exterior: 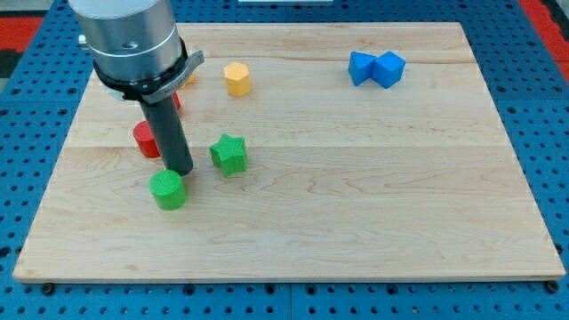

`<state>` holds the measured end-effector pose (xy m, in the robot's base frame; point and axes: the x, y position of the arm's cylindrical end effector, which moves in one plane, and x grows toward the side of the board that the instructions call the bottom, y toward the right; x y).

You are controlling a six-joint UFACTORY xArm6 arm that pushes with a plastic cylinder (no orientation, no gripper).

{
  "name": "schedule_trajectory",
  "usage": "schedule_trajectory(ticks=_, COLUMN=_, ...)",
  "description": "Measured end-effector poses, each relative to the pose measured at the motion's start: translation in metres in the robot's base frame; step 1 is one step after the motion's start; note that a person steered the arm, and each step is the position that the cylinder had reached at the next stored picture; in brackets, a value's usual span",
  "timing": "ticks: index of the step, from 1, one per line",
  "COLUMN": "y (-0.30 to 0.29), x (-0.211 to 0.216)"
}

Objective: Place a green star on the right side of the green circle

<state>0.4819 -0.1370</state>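
Observation:
The green star (228, 154) lies on the wooden board (356, 178), left of centre. The green circle (167, 189), a short cylinder, sits below and to the left of the star, apart from it. My tip (179, 170) rests on the board just above the green circle's upper right edge and left of the star, between the two. The star is up and to the right of the circle.
A red block (146, 140) sits left of the rod, partly hidden by it; another red piece (176, 101) shows behind the rod. A yellow block (236, 79) lies near the top. Two blue blocks (361, 68) (388, 68) touch at the top right.

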Motion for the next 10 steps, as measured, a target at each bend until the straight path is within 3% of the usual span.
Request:
schedule_trajectory(ticks=2, y=0.046, x=-0.068)
schedule_trajectory(ticks=3, y=0.077, x=-0.046)
schedule_trajectory(ticks=4, y=0.079, x=-0.012)
schedule_trajectory(ticks=5, y=0.077, x=-0.004)
schedule_trajectory(ticks=7, y=0.007, x=-0.003)
schedule_trajectory(ticks=8, y=0.002, x=-0.003)
schedule_trajectory(ticks=10, y=0.08, x=0.014)
